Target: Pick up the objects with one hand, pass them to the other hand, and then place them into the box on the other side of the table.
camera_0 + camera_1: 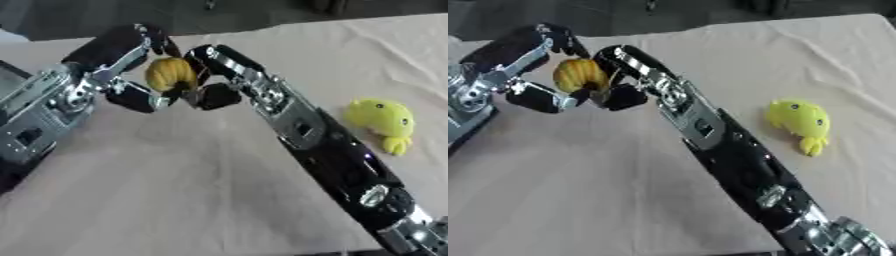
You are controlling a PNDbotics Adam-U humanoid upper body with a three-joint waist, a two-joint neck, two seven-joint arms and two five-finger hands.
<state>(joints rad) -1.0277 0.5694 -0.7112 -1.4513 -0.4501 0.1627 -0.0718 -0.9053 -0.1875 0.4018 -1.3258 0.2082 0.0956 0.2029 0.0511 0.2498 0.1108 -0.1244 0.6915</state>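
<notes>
A ribbed yellow-orange object [170,73] is held above the table between my two hands, at the upper left of both views. My left hand [103,70] comes in from the left, its fingers curled over the object's top and its thumb under it. My right hand [234,75] reaches up from the lower right and closes on the object's right side, fingers above and thumb below. A yellow plush toy [382,119] with small dark eyes lies on the cloth to the right of my right forearm, untouched.
A beige cloth [175,190] covers the table; its far edge runs along the top of the view, with dark floor beyond. A dark, pale-rimmed thing [10,75] shows at the left edge behind my left arm. My right forearm [341,165] crosses the table diagonally.
</notes>
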